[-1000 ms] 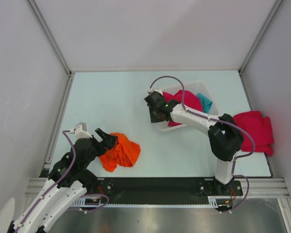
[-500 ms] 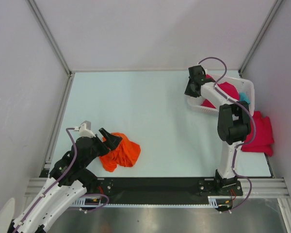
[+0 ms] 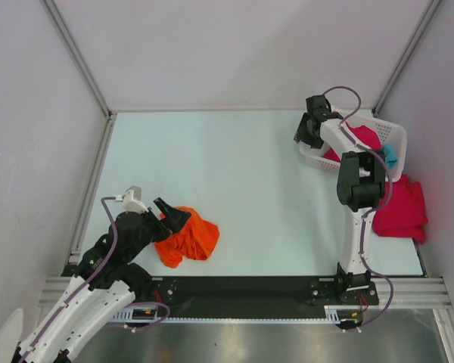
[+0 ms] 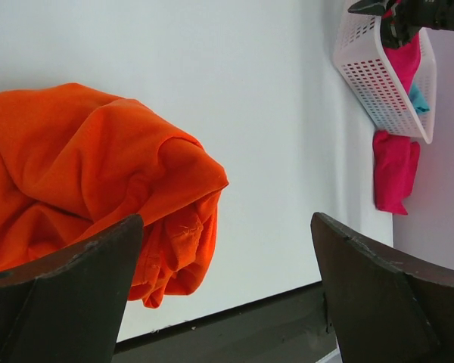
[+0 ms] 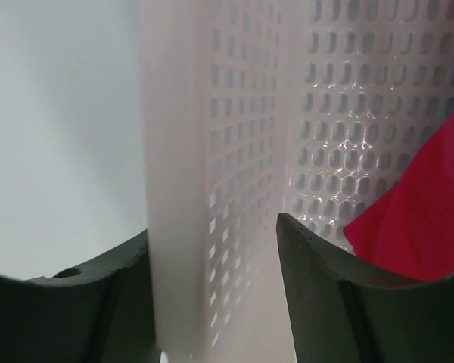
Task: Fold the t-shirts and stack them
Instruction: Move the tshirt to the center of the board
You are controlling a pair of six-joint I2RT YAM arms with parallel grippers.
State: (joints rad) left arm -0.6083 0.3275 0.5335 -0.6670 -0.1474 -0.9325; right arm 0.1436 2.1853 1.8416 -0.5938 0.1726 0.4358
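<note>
Our right jaws are opening around the wall of the mesh basket (image 5: 212, 189); our left jaws stand wide open beside the orange t-shirt (image 4: 83, 166). The basket has moved further right.

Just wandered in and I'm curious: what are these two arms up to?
The right claw is opening around the wall of a white plastic mesh basket holding a magenta-red cloth shirt and a teal cloth shirt. Another magenta-red shirt lies on the table beside it. The left claw hangs open by a crumpled bright orange t-shirt, not gripping it. No stack shows yet.
</note>
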